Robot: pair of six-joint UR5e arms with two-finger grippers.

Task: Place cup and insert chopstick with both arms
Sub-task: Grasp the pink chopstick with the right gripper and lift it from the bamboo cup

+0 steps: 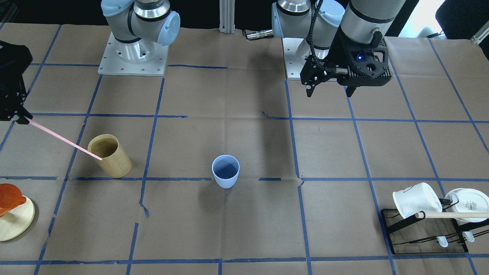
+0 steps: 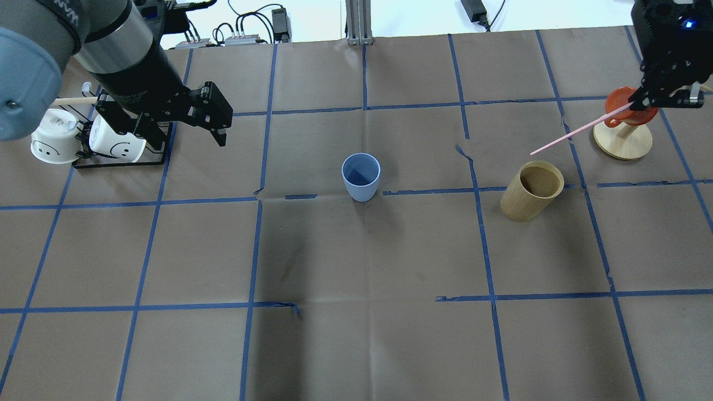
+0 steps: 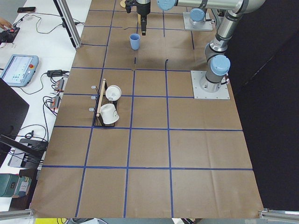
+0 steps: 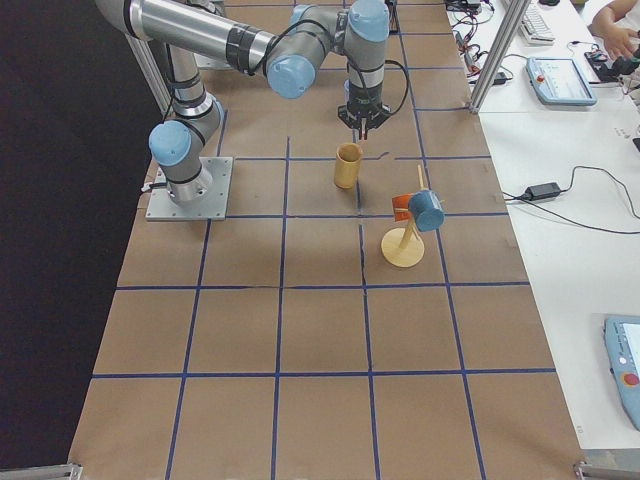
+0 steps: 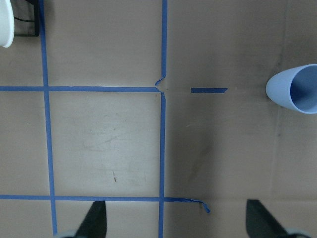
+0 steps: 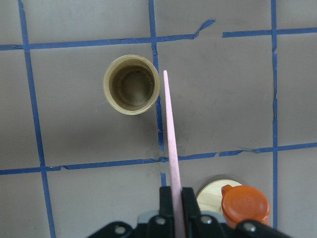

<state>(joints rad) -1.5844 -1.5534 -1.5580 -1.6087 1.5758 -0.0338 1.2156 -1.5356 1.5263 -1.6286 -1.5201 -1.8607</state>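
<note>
The light blue cup (image 1: 225, 171) stands upright near the table's middle, also in the overhead view (image 2: 361, 177) and at the right edge of the left wrist view (image 5: 297, 89). My right gripper (image 2: 640, 103) (image 6: 177, 198) is shut on one end of the pale pink chopstick (image 2: 579, 129) (image 6: 170, 134). The stick is held in the air, and its free tip points past the rim of the tan bamboo cup (image 2: 532, 190). My left gripper (image 2: 214, 120) (image 5: 176, 220) is open and empty. It hangs above the table, well to the left of the blue cup.
A black rack (image 2: 120, 161) with two white mugs (image 2: 55, 142) and a wooden rod (image 1: 450, 215) stands behind the left gripper. A round wooden stand (image 2: 624, 142) with an orange piece (image 2: 626, 108) is under the right gripper. Blue tape lines grid the brown paper.
</note>
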